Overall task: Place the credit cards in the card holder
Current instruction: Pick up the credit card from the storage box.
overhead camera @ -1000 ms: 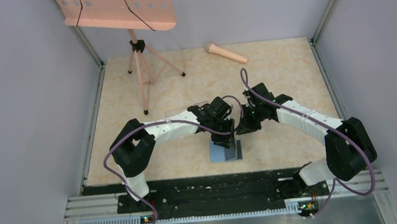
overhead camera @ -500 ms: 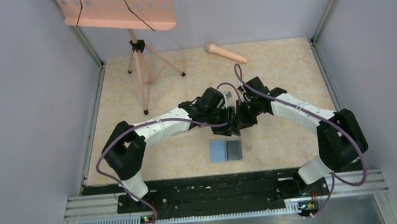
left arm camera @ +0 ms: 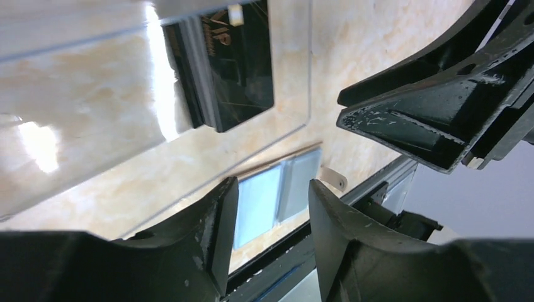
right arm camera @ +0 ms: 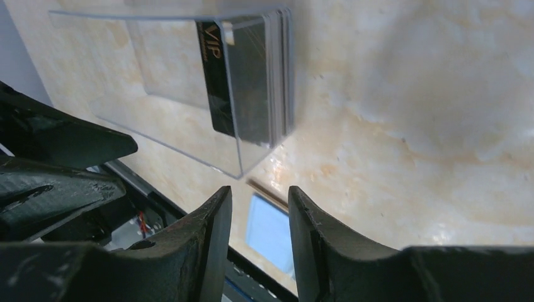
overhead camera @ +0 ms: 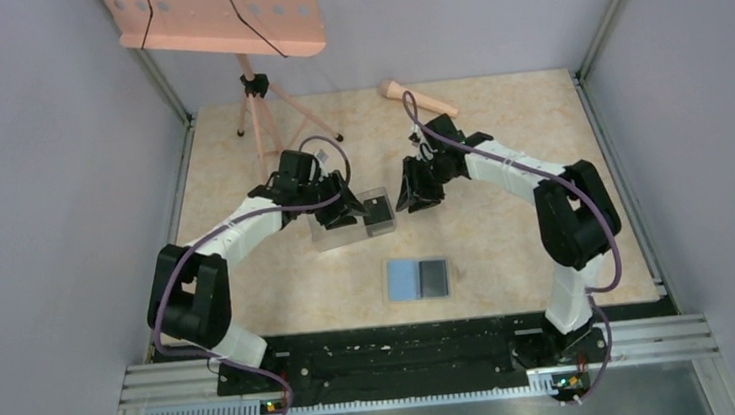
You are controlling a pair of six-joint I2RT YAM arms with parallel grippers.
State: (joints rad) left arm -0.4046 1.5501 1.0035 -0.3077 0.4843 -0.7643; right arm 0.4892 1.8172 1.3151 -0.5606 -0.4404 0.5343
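Card holder (overhead camera: pixel 418 279) is laid open on bench (overhead camera: pixel 508 255), near front edge, centre; blue inside up, rt half darker. Credit cards (overhead camera: pixel 377 213) are stacked at rt end of clear box (overhead camera: pixel 336 232), farther back. Left fingers (left arm camera: pixel 211 242) are held apart, empty, over box; right fingers (right arm camera: pixel 195 251) likewise apart, empty, just rt of cards.

Top external cam: high, behind the arm bases, looking down on the whole table (overhead camera: pixel 507 245). Left wrist cam: close and low over the clear plastic box (left arm camera: pixel 94 94), facing the table's near edge. Right wrist cam: equally close, at the box's card end. All three share the box, black cards (left arm camera: pixel 242 63) and card holder (left arm camera: pixel 277 195).
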